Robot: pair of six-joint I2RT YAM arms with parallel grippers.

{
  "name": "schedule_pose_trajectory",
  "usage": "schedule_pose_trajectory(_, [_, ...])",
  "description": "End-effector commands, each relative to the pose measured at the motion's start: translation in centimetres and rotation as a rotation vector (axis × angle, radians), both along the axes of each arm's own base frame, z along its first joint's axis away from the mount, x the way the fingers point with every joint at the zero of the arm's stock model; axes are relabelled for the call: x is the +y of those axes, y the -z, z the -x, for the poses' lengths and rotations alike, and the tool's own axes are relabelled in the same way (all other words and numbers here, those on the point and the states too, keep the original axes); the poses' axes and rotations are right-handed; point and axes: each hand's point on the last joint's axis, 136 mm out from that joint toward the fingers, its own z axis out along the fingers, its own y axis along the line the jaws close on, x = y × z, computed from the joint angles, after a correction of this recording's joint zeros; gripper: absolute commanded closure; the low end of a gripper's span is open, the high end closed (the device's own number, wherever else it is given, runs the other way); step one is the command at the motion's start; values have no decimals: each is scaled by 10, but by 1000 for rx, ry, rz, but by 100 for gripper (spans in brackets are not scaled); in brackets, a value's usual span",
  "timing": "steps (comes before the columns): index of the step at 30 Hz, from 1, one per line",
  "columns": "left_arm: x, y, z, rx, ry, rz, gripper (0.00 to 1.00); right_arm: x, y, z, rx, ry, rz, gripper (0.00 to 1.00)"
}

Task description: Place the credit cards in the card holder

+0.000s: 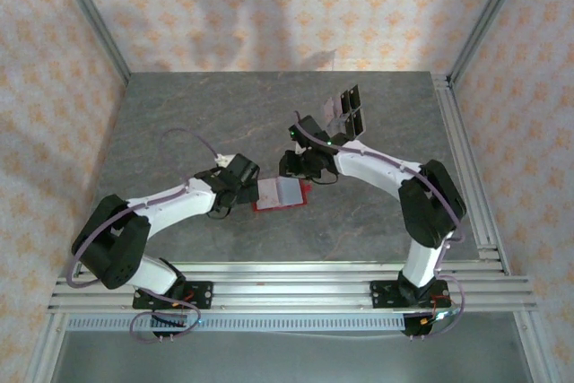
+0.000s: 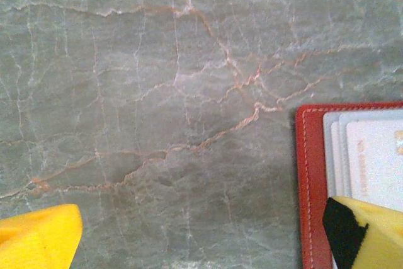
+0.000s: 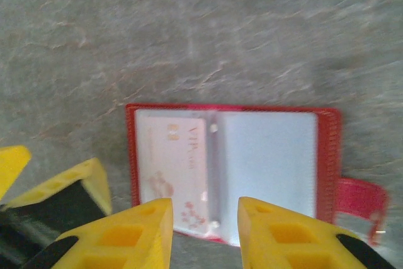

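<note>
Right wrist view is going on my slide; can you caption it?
Right hand poised above the open red card holder on the grey stone table, a VIP card in one clear pocket.

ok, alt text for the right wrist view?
An open red card holder lies flat on a grey marbled table, with a pale card marked VIP in its left sleeve. The right gripper's yellow fingers stand apart at the bottom edge, holding nothing.
</note>
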Motion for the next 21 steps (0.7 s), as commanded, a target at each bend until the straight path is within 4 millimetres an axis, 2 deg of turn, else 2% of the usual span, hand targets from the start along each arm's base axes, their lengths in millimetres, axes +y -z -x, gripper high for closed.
schedule_pose_trajectory(1, [-1, -5, -5, 14, 11, 10, 0, -28, 25, 9, 25, -15, 143, 68])
schedule_pose_trajectory(6, [-3, 0, -8, 23, 7, 23, 0, -27, 44, 17, 72, -41, 153, 68])
schedule_pose_trajectory(21, [-7, 21, -8, 75, 12, 18, 0, -22, 65, 23, 114, -69, 154, 68])
